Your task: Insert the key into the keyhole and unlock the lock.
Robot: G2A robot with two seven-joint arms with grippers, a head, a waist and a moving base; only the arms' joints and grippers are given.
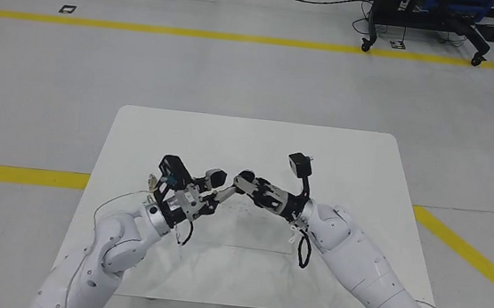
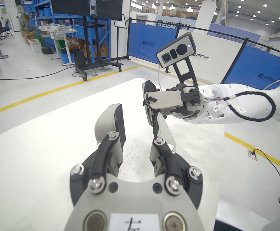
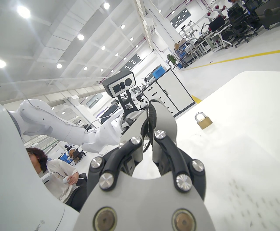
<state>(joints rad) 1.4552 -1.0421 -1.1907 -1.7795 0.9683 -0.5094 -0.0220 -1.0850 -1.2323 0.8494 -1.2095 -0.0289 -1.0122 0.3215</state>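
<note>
My left gripper (image 2: 136, 113) is open above the white table (image 1: 335, 163), nothing between its fingers. Facing it, my right gripper (image 2: 148, 102) is shut on a flat silver piece, seemingly the key (image 2: 150, 114), which hangs right beside one left fingertip (image 2: 158, 122). From above, the left gripper (image 1: 216, 186) and right gripper (image 1: 243, 181) nearly meet tip to tip over the table's middle. A brass padlock (image 3: 203, 121) with a silver shackle lies on the table beyond my right gripper (image 3: 151, 111), apart from both grippers.
The table's edges lie well away from both grippers on every side. A black wheeled frame (image 1: 429, 24) stands on the floor far behind the table. A monitor stand (image 2: 96, 43) is off beyond one corner.
</note>
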